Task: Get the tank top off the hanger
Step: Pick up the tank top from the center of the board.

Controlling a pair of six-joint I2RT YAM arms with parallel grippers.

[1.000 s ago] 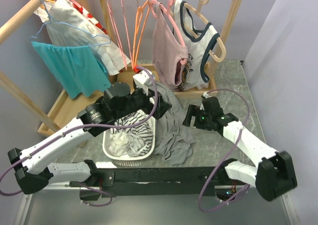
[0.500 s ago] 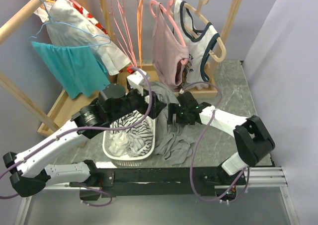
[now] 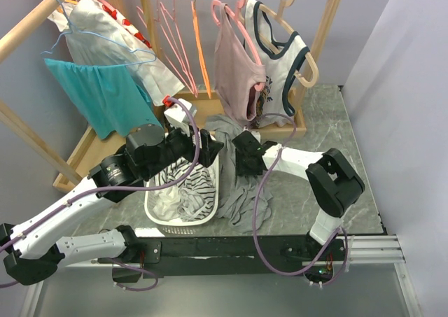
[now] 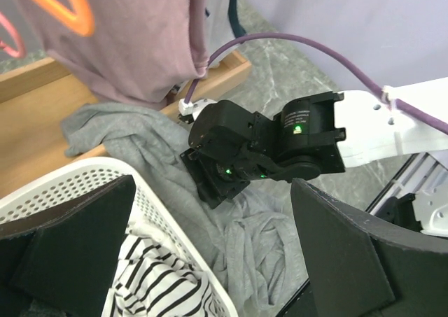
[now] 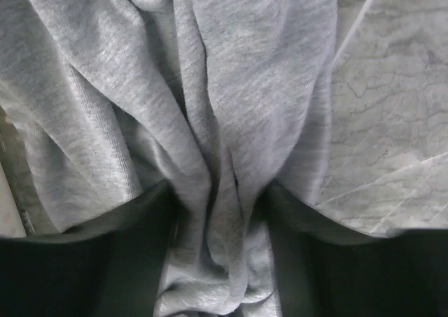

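Grey tank top (image 3: 236, 194) lies crumpled on the table (image 3: 318, 124), off any hanger, between the white basket (image 3: 157, 209) and the wooden foot of the clothes rack (image 3: 210, 106); one part of it touches the basket wall. The right claw (image 3: 245, 164) is down on the cloth and pinches a raised fold of it between both fingers (image 5: 133, 219). The left claw (image 4: 210, 191) hangs above the basket, its fingers spread wide and holding nothing.

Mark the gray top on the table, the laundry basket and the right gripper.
gray top (image 5: 231, 86): right wrist view, on the bunched middle folds.
laundry basket (image 3: 178, 221): top external view, on the near wall.
right gripper (image 5: 220, 191): right wrist view, midway between the fingertips.
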